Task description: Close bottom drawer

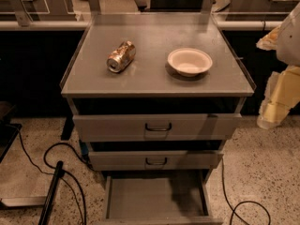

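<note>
The bottom drawer (140, 198) is the lowest of three grey cabinet drawers. It stands pulled far out toward me, showing a shallow, flat, empty grey tray. Its front panel lies along the bottom edge of the view and its handle is out of view. My gripper (276, 102) hangs at the far right, beside the cabinet and higher than the top drawer. It is well above and to the right of the bottom drawer and touches nothing.
The middle drawer (155, 161) and the top drawer (157, 126) each stick out slightly and have dark loop handles. A crushed can (121, 56) and a white bowl (189, 61) sit on the cabinet top (154, 81). Black cables (61, 172) lie on the speckled floor on both sides.
</note>
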You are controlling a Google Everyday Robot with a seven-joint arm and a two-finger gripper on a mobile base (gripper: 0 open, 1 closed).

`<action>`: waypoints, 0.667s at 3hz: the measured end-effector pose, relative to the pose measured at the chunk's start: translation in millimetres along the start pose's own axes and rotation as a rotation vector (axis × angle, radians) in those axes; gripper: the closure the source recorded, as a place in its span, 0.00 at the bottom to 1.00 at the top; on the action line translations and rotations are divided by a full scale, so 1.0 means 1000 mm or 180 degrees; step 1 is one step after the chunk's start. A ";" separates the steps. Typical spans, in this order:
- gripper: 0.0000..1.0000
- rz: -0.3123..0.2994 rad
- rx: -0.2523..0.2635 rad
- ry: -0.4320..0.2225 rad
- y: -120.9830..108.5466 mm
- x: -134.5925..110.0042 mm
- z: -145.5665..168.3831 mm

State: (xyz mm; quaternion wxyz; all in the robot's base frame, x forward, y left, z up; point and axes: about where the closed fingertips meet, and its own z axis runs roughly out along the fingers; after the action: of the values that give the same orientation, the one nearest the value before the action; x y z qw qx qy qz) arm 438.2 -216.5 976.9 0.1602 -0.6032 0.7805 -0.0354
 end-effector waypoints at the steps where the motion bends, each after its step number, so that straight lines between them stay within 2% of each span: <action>1: 0.00 0.0000 0.0000 0.0000 0.000 0.000 0.000; 2: 0.18 0.0000 0.0000 0.0000 0.000 0.000 0.000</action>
State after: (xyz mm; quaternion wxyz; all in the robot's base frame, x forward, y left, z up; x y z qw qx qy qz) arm 438.2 -216.4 977.0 0.1602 -0.6032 0.7805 -0.0354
